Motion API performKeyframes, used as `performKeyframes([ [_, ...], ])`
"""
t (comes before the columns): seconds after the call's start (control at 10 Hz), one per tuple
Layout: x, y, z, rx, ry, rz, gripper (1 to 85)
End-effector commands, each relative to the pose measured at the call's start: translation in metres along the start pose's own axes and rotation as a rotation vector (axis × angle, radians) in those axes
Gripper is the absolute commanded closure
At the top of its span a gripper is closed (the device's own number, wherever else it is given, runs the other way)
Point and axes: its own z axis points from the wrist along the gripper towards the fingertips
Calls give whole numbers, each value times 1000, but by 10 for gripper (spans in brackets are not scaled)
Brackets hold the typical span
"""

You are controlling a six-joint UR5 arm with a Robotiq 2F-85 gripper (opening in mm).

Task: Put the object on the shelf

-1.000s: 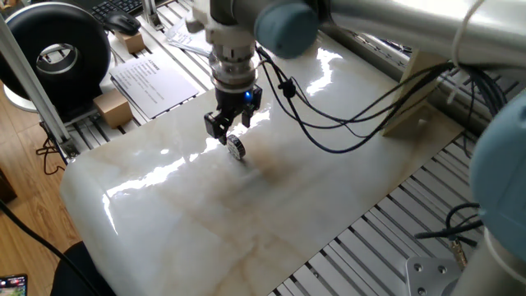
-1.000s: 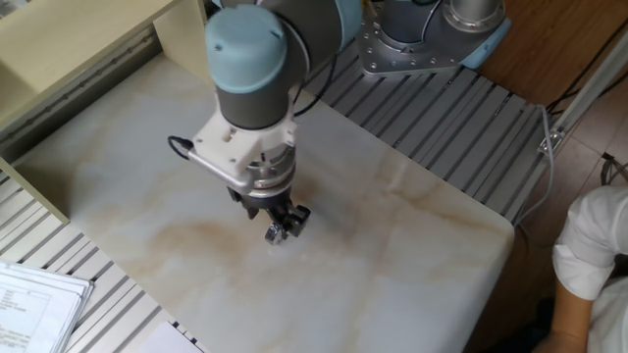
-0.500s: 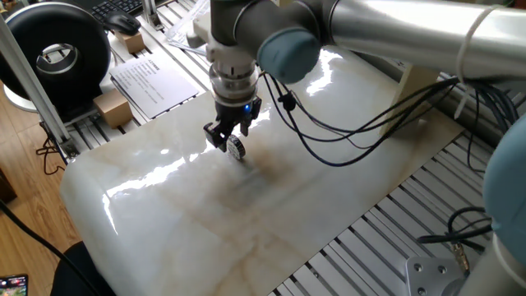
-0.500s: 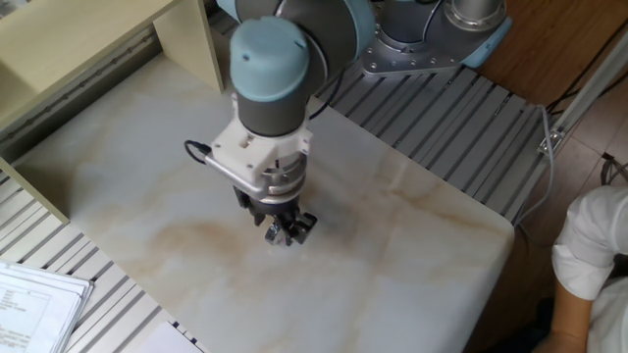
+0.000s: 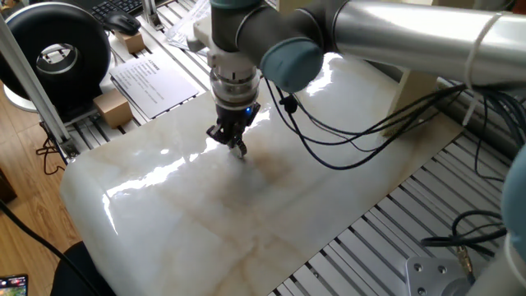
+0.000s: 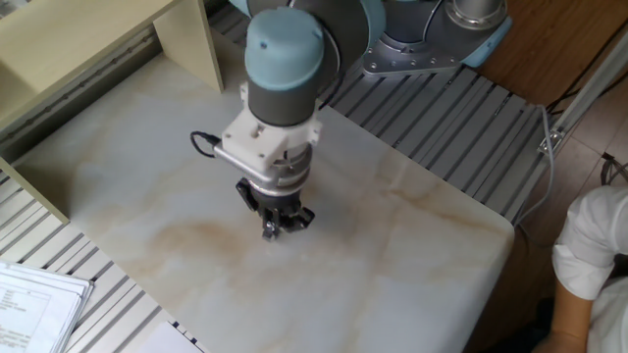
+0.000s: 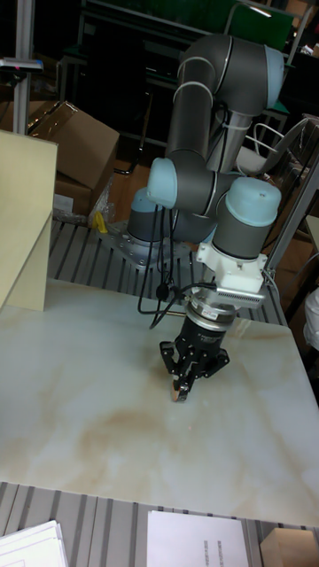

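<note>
gripper [image 5: 237,145]: low over the marble table [image 5: 246,214], centre-left of one fixed view; fingers drawn narrow, pointing straight down.
object [image 7: 179,390]: small disc standing on edge between the fingertips, at or just above the tabletop. Clearest in the tall fixed view, lower centre; in the other fixed view [image 6: 272,231] only a silver glint shows under the gripper [image 6: 278,224].
grip state: looks clamped on the object. Judgement only; contact pads are too small to confirm, and I can't tell whether the disc is lifted or resting on the marble.
object axis: disc face roughly vertical, rim toward the table. Exact heading not readable.
shelf [image 6: 108,34]: pale board unit, upper left of the other fixed view. In the tall fixed view [image 7: 27,221] one upright panel sits at the left edge.
key relation: the shelf is well apart from the gripper [image 7: 190,376], up and to the left in the other fixed view. The object is directly under the wrist, so the carry goes that way.
next move, my read: lift clear of the marble first, then translate toward the shelf.
risk: tiny ribbed disc held on edge could roll or twist out of the fingers. The cable [image 5: 345,131] hangs slack beside the wrist; watch for snagging.
clutter: black spool [image 5: 62,49] and paper sheet [image 5: 152,82], upper left of one fixed view, off the path.
</note>
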Motion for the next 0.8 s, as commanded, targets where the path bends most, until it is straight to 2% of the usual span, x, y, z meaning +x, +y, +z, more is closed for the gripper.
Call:
performKeyframes([
  [0.0, -1, -14, -42, 27, 6, -97, 843],
  [0.1, -2, -17, -63, 31, 23, -129, 843],
  [0.3, -10, -1, -69, -35, 3, -114, 843],
  [0.4, -14, 1, -70, -43, -10, -72, 843],
  [0.5, -18, -4, -70, -22, -27, -63, 843],
  [0.6, -19, -4, -70, -23, -30, -75, 843],
  [0.7, -1, -22, -89, -18, 6, -112, 843],
])
